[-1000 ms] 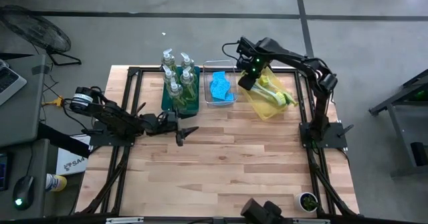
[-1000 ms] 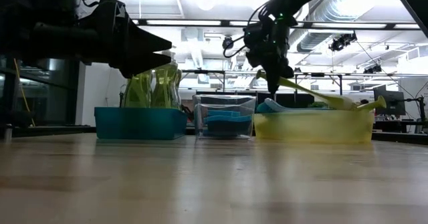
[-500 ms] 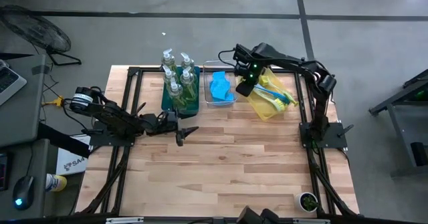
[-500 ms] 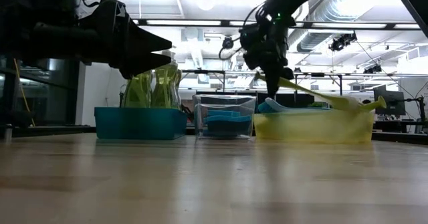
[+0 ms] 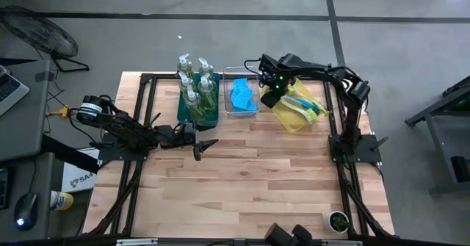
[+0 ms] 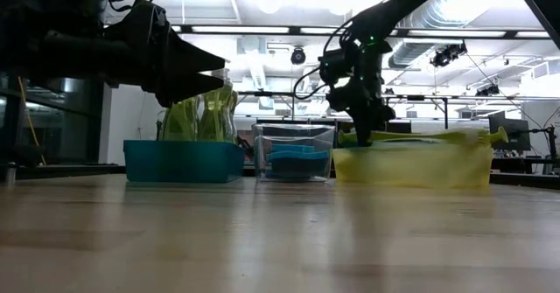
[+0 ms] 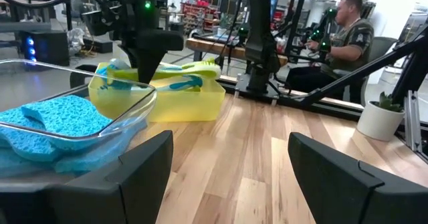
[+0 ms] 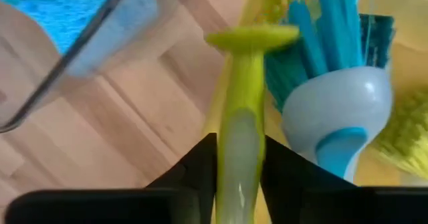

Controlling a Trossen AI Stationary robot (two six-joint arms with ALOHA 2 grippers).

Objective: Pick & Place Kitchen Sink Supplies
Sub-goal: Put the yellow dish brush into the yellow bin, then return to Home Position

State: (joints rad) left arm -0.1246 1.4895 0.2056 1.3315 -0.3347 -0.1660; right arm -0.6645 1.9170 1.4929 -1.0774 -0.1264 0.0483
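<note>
- Two arms work at the wooden table [image 5: 250, 165].
- The right pincer [image 8: 235, 158] hangs over the yellow bin [image 5: 294, 117], its fingers pinching the handle of a yellow-green dish brush [image 8: 242, 110].
- A blue dish brush [image 8: 338, 97] lies in that bin.
- The left pincer [image 5: 206, 145] waits near the teal bin [image 5: 198, 117], fingers spread apart and holding nothing.
- Blue sponges [image 5: 241, 97] fill the clear bin [image 5: 229, 73].

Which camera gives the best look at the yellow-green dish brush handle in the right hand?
The right wrist view: the yellow-green brush handle fills the frame between the right hand's fingers. The low view shows the brush lying along the yellow bin; the high and left wrist views show much of it too, but from farther away.
</note>
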